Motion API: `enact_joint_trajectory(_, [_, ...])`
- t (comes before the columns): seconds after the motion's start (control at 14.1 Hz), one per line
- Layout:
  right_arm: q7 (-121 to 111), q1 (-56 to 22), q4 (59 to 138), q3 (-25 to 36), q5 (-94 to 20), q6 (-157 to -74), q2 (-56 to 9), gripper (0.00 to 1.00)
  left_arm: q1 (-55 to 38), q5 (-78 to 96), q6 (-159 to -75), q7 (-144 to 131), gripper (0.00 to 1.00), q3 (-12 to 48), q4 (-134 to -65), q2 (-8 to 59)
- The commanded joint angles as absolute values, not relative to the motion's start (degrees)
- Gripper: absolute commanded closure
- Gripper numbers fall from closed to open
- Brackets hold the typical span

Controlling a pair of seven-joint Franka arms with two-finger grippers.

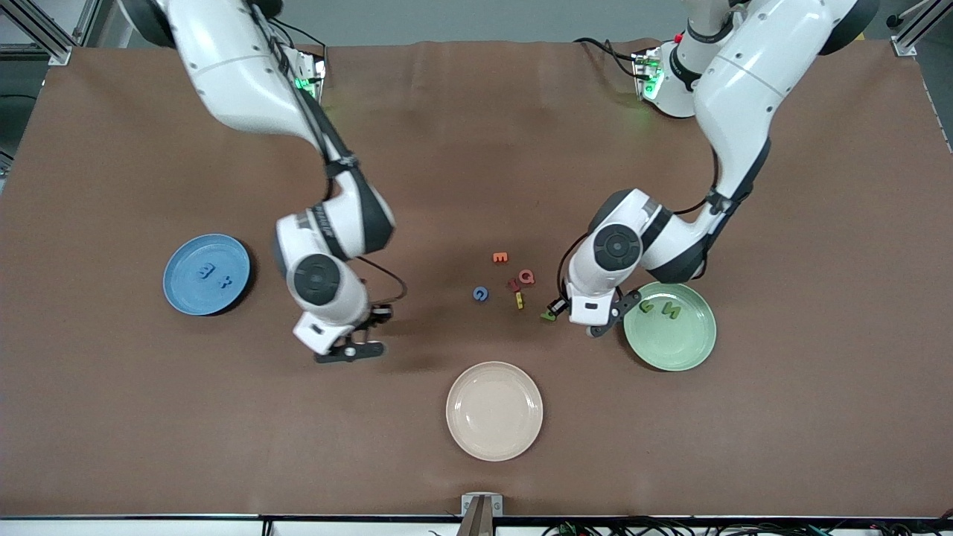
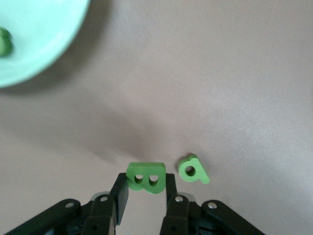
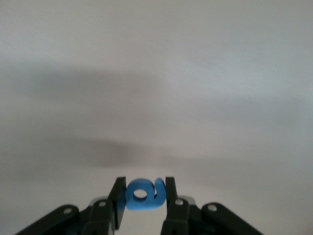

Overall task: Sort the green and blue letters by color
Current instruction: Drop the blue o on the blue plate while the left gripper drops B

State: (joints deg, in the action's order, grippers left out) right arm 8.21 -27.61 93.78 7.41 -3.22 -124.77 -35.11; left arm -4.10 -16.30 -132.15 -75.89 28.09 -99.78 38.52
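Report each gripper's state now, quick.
Left gripper: closed on the green B, low over the table beside the green plate.
Right gripper: closed on a blue letter, over bare table.

The left hand (image 2: 145, 188), closed on the green B (image 2: 146, 176), has the green q (image 2: 193, 169) lying just beside one finger, and the green plate (image 1: 696, 350) close alongside. Bare surface (image 1: 417, 186) lies around the right hand (image 3: 145, 192), closed on a blue letter (image 3: 143, 194).
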Motion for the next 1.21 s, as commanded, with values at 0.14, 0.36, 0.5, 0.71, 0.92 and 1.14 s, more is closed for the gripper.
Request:
enact_joint_trajectory(0.14, [-11.4,-17.2,122.0,6.1,-2.6,-136.9,-18.7,1.00,5.4,-17.0,-127.9,-62.4,0.78,31.6,-103.4,35.0])
enact_joint_trajectory(0.36, [-20.6,-11.4,128.7,6.1,-2.6,-139.4,-14.9,1.00,10.8,-17.0,-127.6,-53.3,0.78,31.6,-104.9,33.8])
enact_joint_trajectory(0.5, [-25.2,-8.6,132.7,6.1,-2.6,-141.0,-12.6,1.00,13.9,-17.0,-127.7,-47.8,0.78,31.6,-104.9,34.0])
enact_joint_trajectory(0.71, [-31.4,-4.1,137.5,6.0,-2.6,-142.9,-10.5,1.00,18.1,-17.3,-128.1,-42.7,0.78,31.6,-104.9,34.7])
enact_joint_trajectory(0.92, [-34.0,-1.9,139.7,6.1,-2.6,-144.5,-9.9,0.60,20.6,-20.3,-129.1,-41.6,0.78,31.6,-104.4,36.2])
enact_joint_trajectory(1.14, [-34.0,-1.4,139.7,6.1,-2.6,-144.1,-9.6,0.00,21.4,-20.9,-131.6,-41.4,0.77,31.5,-104.3,37.2])
